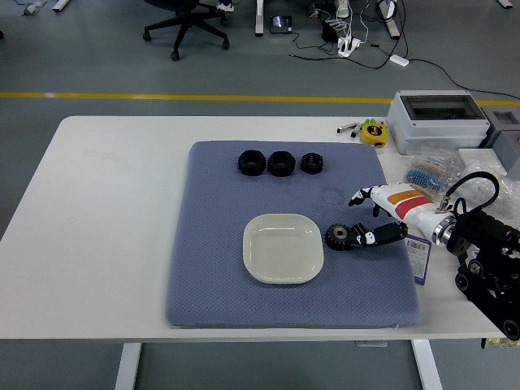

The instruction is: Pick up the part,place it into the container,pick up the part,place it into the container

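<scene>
Black toothed gear part (344,236) on blue mat (211,268), just right of shallow white square dish (283,248). Right hand (380,216) partly open beside it, ungripped. Advise closing squarely across teeth before lifting.

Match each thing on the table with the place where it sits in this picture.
Things:
1. shallow white square dish
2. black toothed gear part
3. row of three black ring-shaped parts
4. yellow tape measure

Places:
A. bare white table, right of the mat's far edge
B. far end of the grey mat
C. middle of the mat
D. just right of the dish

Pairs: 1-C, 2-D, 3-B, 4-A
</scene>
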